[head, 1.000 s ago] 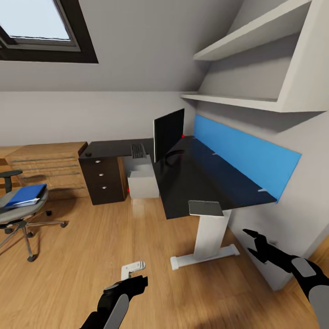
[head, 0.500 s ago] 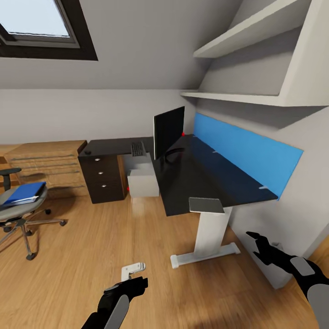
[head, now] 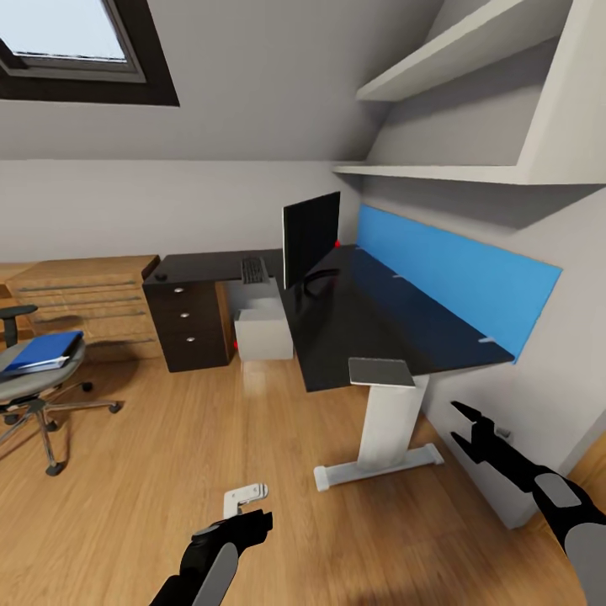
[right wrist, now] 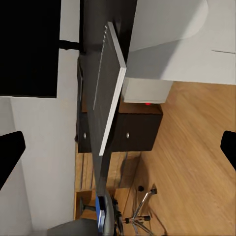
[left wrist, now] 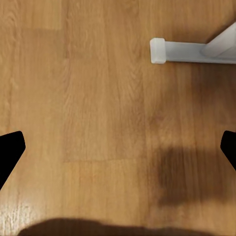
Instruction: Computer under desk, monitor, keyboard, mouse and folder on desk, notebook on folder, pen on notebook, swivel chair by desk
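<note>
Head view: the desk (head: 362, 324) runs along the wall with the blue panel (head: 454, 282). The monitor (head: 310, 237) stands on it, the keyboard (head: 252, 270) lies beside the monitor on the far wing, and a small dark lump near the corner above the drawers (head: 189, 324) is probably the mouse (head: 160, 276). The computer (head: 263, 332) sits on the floor under the desk. The notebook (head: 380, 371) lies at the near end of the desk, partly over the edge. The folder (head: 44, 350) rests on the chair (head: 38, 387), well apart from the desk. The left gripper (head: 252, 505) hangs low over the floor with its fingers spread and empty; the right gripper (head: 465, 426) is also spread and empty, near the wall beside the desk leg (head: 383, 438).

Left wrist view: the fingertips (left wrist: 11, 150) stand wide apart over bare floor (left wrist: 98, 98), with the white desk foot (left wrist: 189, 50) ahead.

Right wrist view: the fingers (right wrist: 10, 150) are wide open, and the notebook (right wrist: 110, 91) shows edge-on at the desk's end, with the drawers beyond.

The folder looks like the job in hand, since it has to go down before the notebook. It is best to roll to face the chair squarely and stop close. Pinch the folder by its overhanging edge and lift it level so the papers stay in.
</note>
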